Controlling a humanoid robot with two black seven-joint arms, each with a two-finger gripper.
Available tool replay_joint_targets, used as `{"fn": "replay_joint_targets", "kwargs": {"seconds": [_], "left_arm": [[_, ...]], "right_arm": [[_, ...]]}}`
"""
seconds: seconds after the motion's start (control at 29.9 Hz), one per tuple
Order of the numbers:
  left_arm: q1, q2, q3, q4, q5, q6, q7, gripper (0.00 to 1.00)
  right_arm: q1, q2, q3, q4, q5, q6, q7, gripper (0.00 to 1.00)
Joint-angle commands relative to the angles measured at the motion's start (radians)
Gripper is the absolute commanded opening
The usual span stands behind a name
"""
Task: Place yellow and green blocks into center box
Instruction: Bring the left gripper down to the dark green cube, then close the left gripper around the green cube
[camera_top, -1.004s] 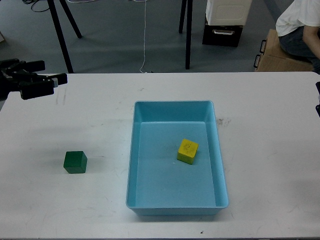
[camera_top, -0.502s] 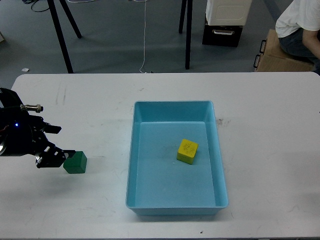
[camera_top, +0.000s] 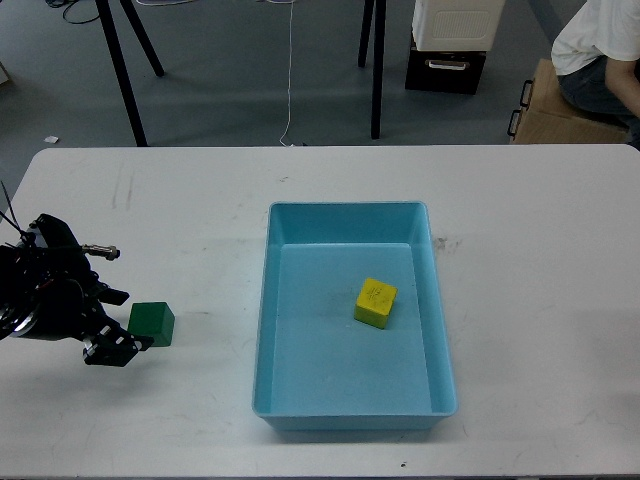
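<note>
White table (camera_top: 200, 200) is bearing green block (camera_top: 151, 323), sitting just right of L gripper (camera_top: 118, 322), fingers spread apart, nearer arm.

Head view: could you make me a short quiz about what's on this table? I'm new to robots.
1. True or false: the yellow block lies inside the blue box.
2. Where is the green block? A) in the box B) on the table left of the box C) on the floor
3. Fill in: the left gripper is right next to the ___ block.

Key: 1 true; 2 B; 3 green.
</note>
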Motion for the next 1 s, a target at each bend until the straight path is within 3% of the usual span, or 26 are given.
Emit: {"fn": "replay_joint_targets", "kwargs": {"seconds": [0.0, 0.67, 0.97], "left_arm": [[0.000, -0.042, 0.000, 0.043, 0.000, 0.000, 0.000, 0.90], [-0.011, -0.133, 0.004, 0.112, 0.000, 0.000, 0.000, 0.89], [-0.017, -0.133, 0.044, 0.114, 0.000, 0.000, 0.000, 0.69]], "right_arm": [[0.000, 0.000, 0.001, -0.001, 0.001, -0.001, 0.000, 0.99], [0.000, 0.003, 0.003, -0.003, 0.030, -0.008, 0.001, 0.99], [0.000, 0.003, 0.004, -0.004, 0.037, -0.014, 0.000, 0.99]]}}
